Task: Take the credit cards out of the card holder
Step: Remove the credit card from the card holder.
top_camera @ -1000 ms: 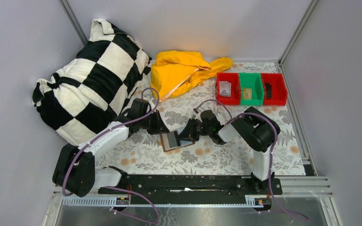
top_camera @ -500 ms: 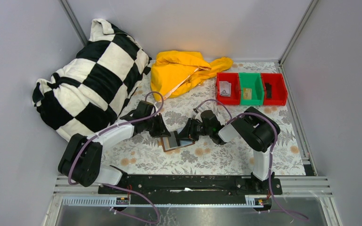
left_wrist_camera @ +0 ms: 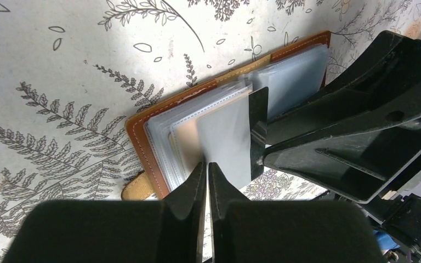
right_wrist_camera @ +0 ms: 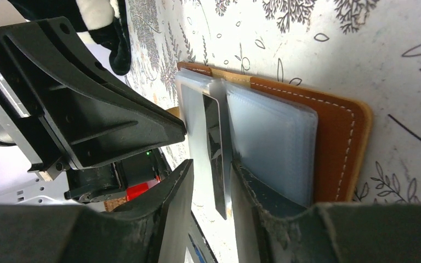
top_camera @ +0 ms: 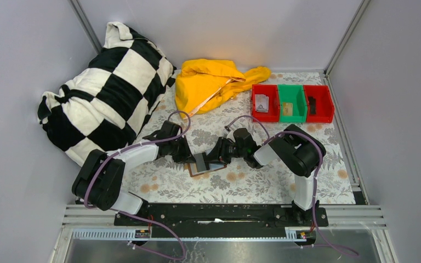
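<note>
The card holder (top_camera: pixel 202 164) is a brown wallet lying open on the floral cloth, its clear sleeves fanned up (left_wrist_camera: pixel 159 131). One sleeve holds a tan credit card (left_wrist_camera: pixel 183 145). A dark credit card (right_wrist_camera: pixel 217 159) stands on edge out of a sleeve, also seen from the left wrist (left_wrist_camera: pixel 259 118). My right gripper (right_wrist_camera: pixel 212 164) straddles this dark card with its jaws open, the card leaning on one finger and a gap at the other. My left gripper (left_wrist_camera: pixel 206 163) is shut, its tips at the near edge of a grey sleeve (left_wrist_camera: pixel 225 137). Whether it pinches that sleeve does not show.
Three bins stand at the back right: red (top_camera: pixel 265 103), green (top_camera: pixel 291 104) and red (top_camera: pixel 318 103), each with a small item inside. A yellow cloth (top_camera: pixel 214 82) and a black-and-white checked pillow (top_camera: pixel 104 98) lie at the back left. Grey walls close in on both sides.
My left gripper has come down, to the card holder's left edge. My right gripper's jaws have spread apart around the dark card.
</note>
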